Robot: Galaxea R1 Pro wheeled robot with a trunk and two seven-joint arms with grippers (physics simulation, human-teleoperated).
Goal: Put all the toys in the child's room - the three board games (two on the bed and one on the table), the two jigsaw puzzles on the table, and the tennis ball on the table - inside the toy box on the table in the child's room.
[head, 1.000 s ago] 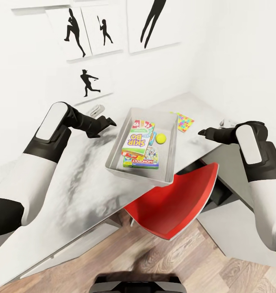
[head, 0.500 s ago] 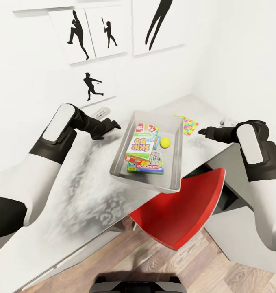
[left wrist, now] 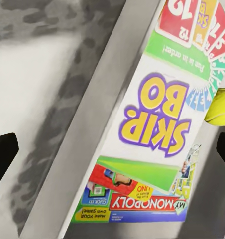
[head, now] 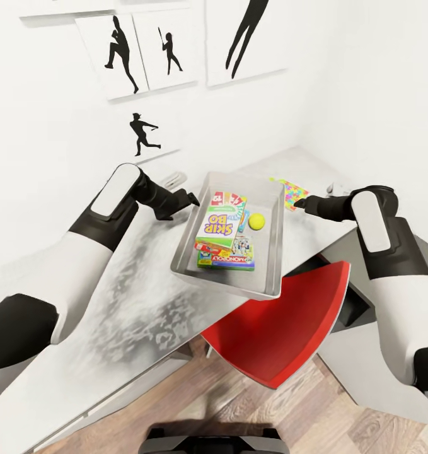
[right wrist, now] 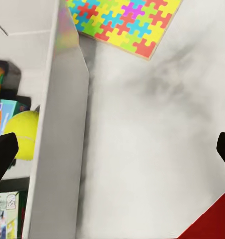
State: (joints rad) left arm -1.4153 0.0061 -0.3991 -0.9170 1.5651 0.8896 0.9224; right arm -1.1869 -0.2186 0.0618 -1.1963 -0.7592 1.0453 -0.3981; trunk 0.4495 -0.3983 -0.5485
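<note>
Inside, the pale grey sloping-sided plastic toy box point(head: 274, 243) holds stacked colourful flat board games point(head: 223, 233) and a small yellow-green tennis ball point(head: 256, 221); both black grippers, left point(head: 190, 199) and right point(head: 302, 203), are spread apart, empty.

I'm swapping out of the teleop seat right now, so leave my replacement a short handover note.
Left gripper: open, empty, beside the toy box wall.
Right gripper: open, empty, over the table right of the box, at the near side of the puzzle.
In the box: Skip-Bo game on top, Monopoly and another game under it, tennis ball.
Done: three games and the ball are in.
Left: one puzzle lies on the table past the box's far corner. I cannot tell where the second puzzle is; check under the games.
</note>
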